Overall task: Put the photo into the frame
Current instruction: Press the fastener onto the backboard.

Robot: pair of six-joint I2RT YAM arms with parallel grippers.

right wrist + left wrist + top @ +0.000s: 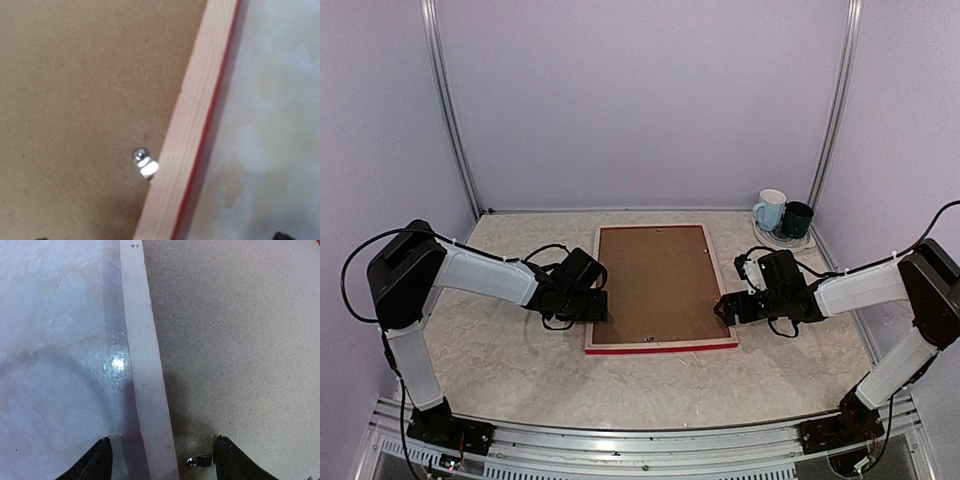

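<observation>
The frame (591, 290) lies face down in the middle of the table, pale wood sides up and a red edge along its near rail. A brown backing board (655, 285) fills it, and the photo is hidden. My left gripper (600, 305) is low at the frame's left rail, open. In the left wrist view its fingers (95, 462) straddle the rail (145, 365), and the right finger touches a small metal clip (200, 460) on the board. My right gripper (725, 308) is open at the frame's right rail (190, 125), above another clip (143, 162).
A white mug (771, 210) and a dark mug (797, 219) stand on a coaster at the back right corner. Lilac walls and metal posts close the table in on three sides.
</observation>
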